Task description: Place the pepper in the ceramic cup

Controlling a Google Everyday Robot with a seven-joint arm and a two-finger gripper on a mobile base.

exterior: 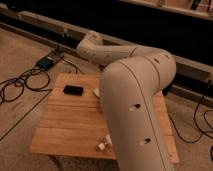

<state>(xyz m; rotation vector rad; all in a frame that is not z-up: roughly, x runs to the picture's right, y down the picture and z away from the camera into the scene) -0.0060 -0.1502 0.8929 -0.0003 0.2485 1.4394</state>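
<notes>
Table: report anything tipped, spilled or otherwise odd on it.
One thing: a small white object lies near the front edge of the table, seemingly tipped on its side. The flat black object sits normally. The robot arm hides much of the tabletop; the gripper, pepper and ceramic cup are not in view.
</notes>
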